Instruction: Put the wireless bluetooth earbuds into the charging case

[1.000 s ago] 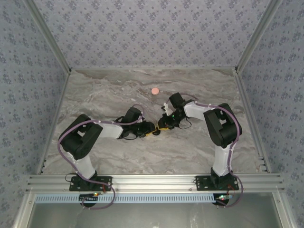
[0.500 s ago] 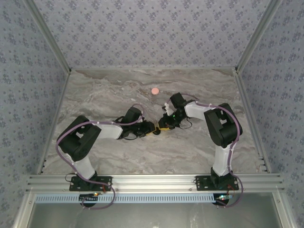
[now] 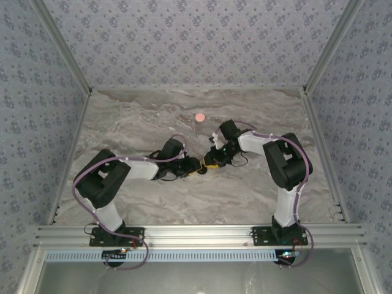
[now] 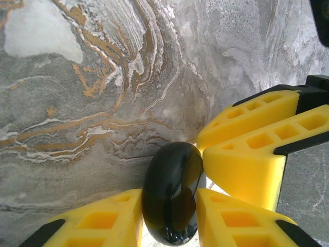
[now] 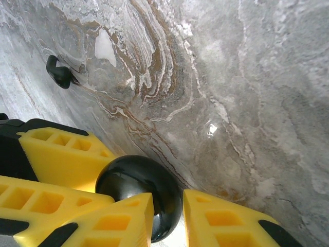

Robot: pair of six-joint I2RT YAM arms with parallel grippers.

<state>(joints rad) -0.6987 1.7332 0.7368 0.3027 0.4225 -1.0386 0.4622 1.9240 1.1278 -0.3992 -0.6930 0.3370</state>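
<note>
Grey-veined marble table inside blue-patterned walls, seen from the near edge. The left gripper and right gripper meet near the table's centre. Both are clamped on one glossy round black piece, which I take for the charging case. Each wrist view shows that arm's own yellow fingers pressed to either side of the piece, with the other arm's fingers crossing at its edge.

A small round pink piece lies apart on the marble, at about 12 o'clock from the meeting point.

One earbud, a tiny black hooked piece, rests on the table at about 10 o'clock from the right gripper in its wrist view, beyond the left arm's fingers. Its long axis looks roughly 11-to-5 there, though it is too small to be sure.

Judgement: one arm must let go to fetch it, and which arm is nearer cannot be told.
</note>
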